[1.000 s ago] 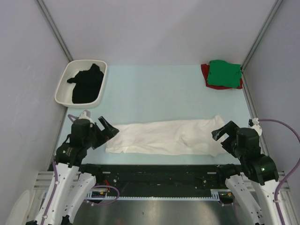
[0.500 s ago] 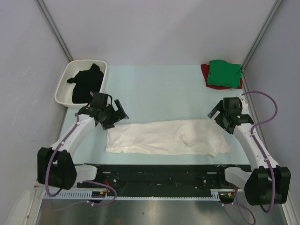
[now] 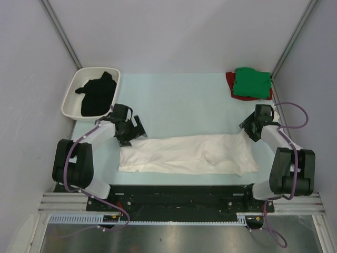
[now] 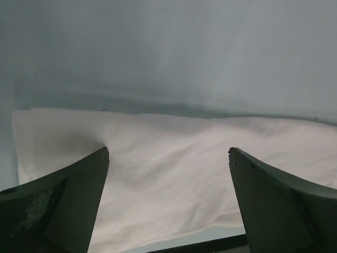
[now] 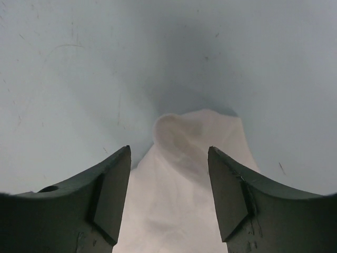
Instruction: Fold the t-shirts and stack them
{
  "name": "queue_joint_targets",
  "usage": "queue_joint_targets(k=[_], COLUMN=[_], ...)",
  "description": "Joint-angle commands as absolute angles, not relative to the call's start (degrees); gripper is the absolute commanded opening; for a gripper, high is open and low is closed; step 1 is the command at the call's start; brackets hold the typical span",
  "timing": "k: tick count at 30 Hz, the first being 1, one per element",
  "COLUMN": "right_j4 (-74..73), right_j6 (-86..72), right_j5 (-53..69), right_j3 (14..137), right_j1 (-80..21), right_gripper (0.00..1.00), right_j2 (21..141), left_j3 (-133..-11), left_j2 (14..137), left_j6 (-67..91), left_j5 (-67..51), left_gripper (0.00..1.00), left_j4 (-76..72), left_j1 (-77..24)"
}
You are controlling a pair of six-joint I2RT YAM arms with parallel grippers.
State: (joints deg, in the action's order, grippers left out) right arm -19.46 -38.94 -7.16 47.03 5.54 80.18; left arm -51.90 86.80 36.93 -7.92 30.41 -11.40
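Pale blue-green matting [image 3: 184,100] covers the table between plain grey walls. Across its near half lies the white t-shirt [image 3: 187,154], folded into a long strip with its long axis running left to right. The left gripper [image 4: 168,150] hovers at the strip's far-left corner with its jaws spread wide, the cloth just below. The right gripper [image 5: 169,148] is at the far-right corner, its jaws apart but narrower, straddling a bunched tip of cloth without visibly pinching it. Each arm is nearest its own end. The green t-shirt [image 3: 251,83] rests on the red t-shirt [image 3: 229,81] at the far right, and the black t-shirt [image 3: 97,95] lies in the white tray [image 3: 68,103].
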Motion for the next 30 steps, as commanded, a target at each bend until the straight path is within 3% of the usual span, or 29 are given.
queue_joint_targets(k=[1,11,13,16,17,19,30], right_j4=[-12.92,-11.08,-11.51,-11.6,-11.43,-11.51,-18.28], right_j6=[-38.85,-37.53,-37.27,-37.62,-37.7,-38.14,-38.5], right_j5=[-4.05,-3.43,-3.95,-4.04,-4.13,-4.48,-15.9], right_j3=[49.74,50.89,51.15,51.42,51.5,51.59,51.68], right_j1=[6.06,6.33,6.42,6.85,7.03,7.38,9.84], right_gripper=[0.63,0.57,0.52,0.31,0.15,0.0,0.0], right_j2=[84.98,90.0,91.13,92.98,93.42,94.13,86.94], left_j3=[-50.45,-47.73,-47.46,-46.85,-46.85,-47.11,-46.49], left_j2=[88.5,92.11,92.37,91.94,91.59,90.97,85.78], left_j6=[36.47,37.97,38.14,38.5,38.32,37.97,37.26], left_j5=[-8.7,-7.21,-6.86,-7.56,-7.56,-7.3,-6.5], left_gripper=[1.0,1.0,1.0,1.0,1.0,1.0,1.0], left_j4=[26.02,23.73,23.55,23.29,23.38,23.99,26.1], left_j1=[-10.9,-8.7,-8.18,-7.3,-7.03,-6.94,-2.55])
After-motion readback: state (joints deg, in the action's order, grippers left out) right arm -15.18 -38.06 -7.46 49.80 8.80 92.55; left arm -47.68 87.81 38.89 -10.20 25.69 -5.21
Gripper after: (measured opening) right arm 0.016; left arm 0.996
